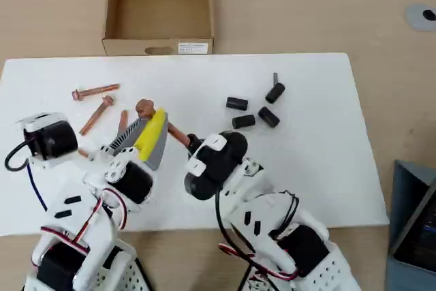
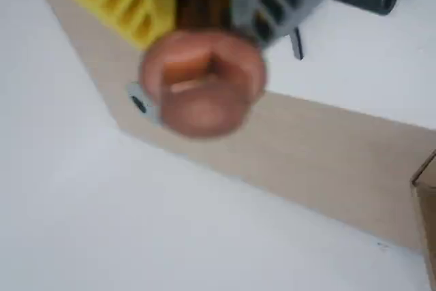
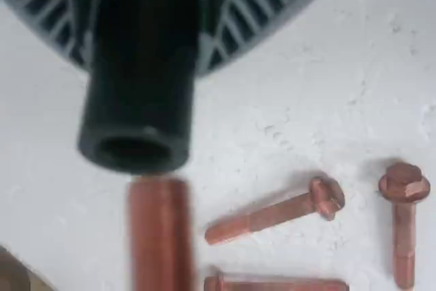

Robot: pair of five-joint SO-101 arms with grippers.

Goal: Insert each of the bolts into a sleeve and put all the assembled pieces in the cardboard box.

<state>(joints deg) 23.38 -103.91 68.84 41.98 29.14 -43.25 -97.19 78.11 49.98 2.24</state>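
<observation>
Clamping a bolt (image 2: 202,86) in the left gripper (image 1: 145,122) and a sleeve (image 3: 139,66) in the right gripper (image 3: 148,11), well short of the cardboard box (image 1: 158,47), shank tip right at the sleeve's open mouth, evidently lined up for pushing home.

Light wooden table (image 1: 398,66), white mat (image 1: 320,161) over it, grey grommet (image 1: 421,16)
</observation>
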